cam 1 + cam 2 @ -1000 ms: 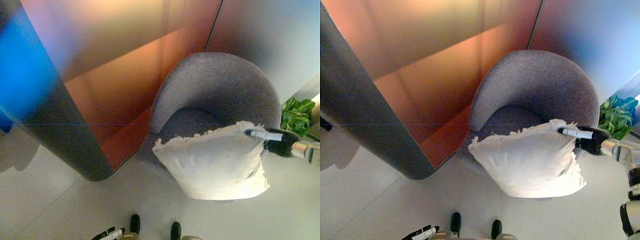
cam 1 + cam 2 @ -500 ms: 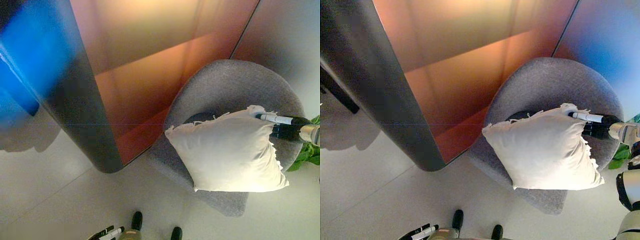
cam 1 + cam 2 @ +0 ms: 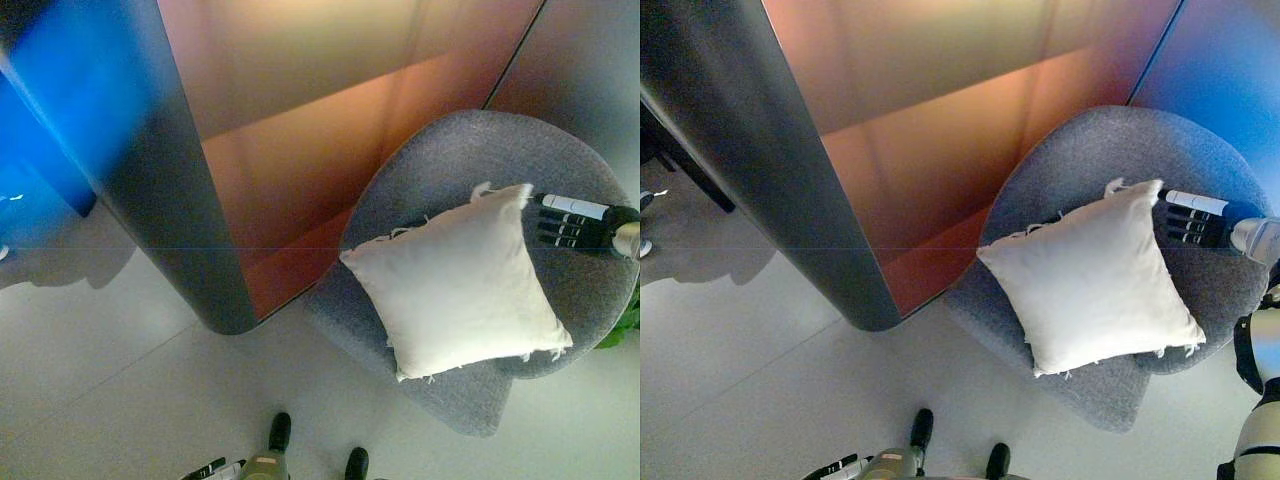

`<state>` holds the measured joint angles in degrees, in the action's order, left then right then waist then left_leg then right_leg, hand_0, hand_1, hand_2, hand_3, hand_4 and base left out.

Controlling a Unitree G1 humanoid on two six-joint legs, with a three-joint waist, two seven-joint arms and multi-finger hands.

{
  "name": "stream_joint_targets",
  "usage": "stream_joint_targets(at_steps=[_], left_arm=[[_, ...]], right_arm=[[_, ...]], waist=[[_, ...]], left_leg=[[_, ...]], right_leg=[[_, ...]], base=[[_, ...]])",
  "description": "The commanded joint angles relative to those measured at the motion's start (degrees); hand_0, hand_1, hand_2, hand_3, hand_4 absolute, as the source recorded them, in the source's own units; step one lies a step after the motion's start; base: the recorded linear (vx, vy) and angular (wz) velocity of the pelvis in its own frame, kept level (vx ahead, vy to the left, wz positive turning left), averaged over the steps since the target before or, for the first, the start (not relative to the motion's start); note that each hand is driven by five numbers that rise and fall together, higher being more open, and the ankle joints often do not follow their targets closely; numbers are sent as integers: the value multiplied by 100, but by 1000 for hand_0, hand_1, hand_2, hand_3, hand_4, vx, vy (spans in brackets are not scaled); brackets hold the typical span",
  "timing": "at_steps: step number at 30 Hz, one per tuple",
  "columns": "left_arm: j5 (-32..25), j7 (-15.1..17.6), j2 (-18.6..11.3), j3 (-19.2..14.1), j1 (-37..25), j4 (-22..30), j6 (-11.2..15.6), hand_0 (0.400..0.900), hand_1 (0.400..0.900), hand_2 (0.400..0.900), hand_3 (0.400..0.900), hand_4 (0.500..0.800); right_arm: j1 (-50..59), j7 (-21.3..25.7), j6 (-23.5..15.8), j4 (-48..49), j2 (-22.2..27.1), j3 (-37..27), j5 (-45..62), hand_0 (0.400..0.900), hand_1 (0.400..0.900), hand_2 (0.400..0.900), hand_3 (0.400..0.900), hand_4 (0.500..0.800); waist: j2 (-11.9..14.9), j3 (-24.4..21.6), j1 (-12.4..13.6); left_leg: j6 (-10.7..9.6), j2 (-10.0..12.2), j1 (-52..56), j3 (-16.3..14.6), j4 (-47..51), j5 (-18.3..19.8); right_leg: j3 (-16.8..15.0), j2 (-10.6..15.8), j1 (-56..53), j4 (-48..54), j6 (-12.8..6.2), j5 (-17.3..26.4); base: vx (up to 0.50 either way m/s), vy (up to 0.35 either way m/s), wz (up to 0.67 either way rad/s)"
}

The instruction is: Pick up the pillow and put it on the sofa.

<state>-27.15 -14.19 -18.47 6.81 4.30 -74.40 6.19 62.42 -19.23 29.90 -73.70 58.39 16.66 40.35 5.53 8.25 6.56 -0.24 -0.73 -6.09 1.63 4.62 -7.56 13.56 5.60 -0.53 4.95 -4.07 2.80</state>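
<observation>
right hand [image 3: 578, 222]: fingers straight beside the pillow's far corner, not gripping; looks let go
pillow [image 3: 455, 282]: lies flat on the sofa [image 3: 560, 300] seat; job looks done

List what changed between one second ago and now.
The white pillow has come down onto the grey sofa chair. The right hand has let go of the corner it gripped and now shows with straight fingers beside it. The left hand stayed idle at the bottom edge.

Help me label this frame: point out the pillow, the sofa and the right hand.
pillow [image 3: 455, 285], left eye view, centre of its face.
sofa [image 3: 470, 145], left eye view, curved backrest.
right hand [image 3: 580, 222], left eye view, the fingers.
</observation>
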Motion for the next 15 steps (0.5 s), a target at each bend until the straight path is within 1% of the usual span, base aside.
stream_joint_targets(at_steps=[1,5,6,9,10,13,15], left_arm=[[247,-51,-192,286,14,-145,55,900,900,900,900,800],[266,-61,-193,286,15,-150,55,900,900,900,900,800],[265,-110,-205,269,16,-175,63,900,900,900,900,800],[253,-155,-209,229,-6,-205,74,900,900,900,900,800],[264,-164,-205,218,-13,-202,63,900,900,900,900,800],[323,-188,-190,204,-22,-223,87,900,900,900,900,800],[335,-193,-152,169,-32,-229,108,900,900,900,900,800]], right_arm=[[631,-78,-236,114,820,21,138,900,900,900,900,800],[517,-116,-248,107,850,-51,115,900,900,900,900,800],[319,-298,-267,62,935,-219,49,900,900,900,900,800],[93,-522,-361,70,975,-326,-382,900,900,900,900,800],[-22,-624,-332,84,981,-359,-615,900,900,900,900,800],[-501,-852,-301,46,996,-533,-820,900,900,900,900,800],[-1139,-945,-469,42,851,-901,-878,900,900,900,900,800]], waist=[[113,-88,71],[111,-100,56],[97,-125,5],[72,-141,-45],[67,-155,-62],[57,-204,-111],[39,-249,-170]], left_leg=[[-251,-26,627,-480,-25,992],[-248,-20,647,-495,-25,1000],[-250,-9,685,-557,-32,1020],[-259,-4,695,-599,-39,1032],[-264,-1,700,-613,-39,1036],[-255,11,759,-639,-33,1049],[-255,19,811,-680,-37,1063]], right_leg=[[-124,-182,-64,-53,-49,-196],[-131,-180,-75,-53,-56,-192],[-153,-169,-85,-54,-62,-195],[-174,-149,-77,-60,-69,-206],[-177,-141,-75,-64,-75,-208],[-187,-121,-108,-64,-90,-206],[-189,-106,-137,-75,-101,-207]], base=[[28,-11,-9],[8,-2,-6],[-5,13,-13],[-36,38,-10],[-48,57,-7],[-10,42,-5],[19,47,-10]])
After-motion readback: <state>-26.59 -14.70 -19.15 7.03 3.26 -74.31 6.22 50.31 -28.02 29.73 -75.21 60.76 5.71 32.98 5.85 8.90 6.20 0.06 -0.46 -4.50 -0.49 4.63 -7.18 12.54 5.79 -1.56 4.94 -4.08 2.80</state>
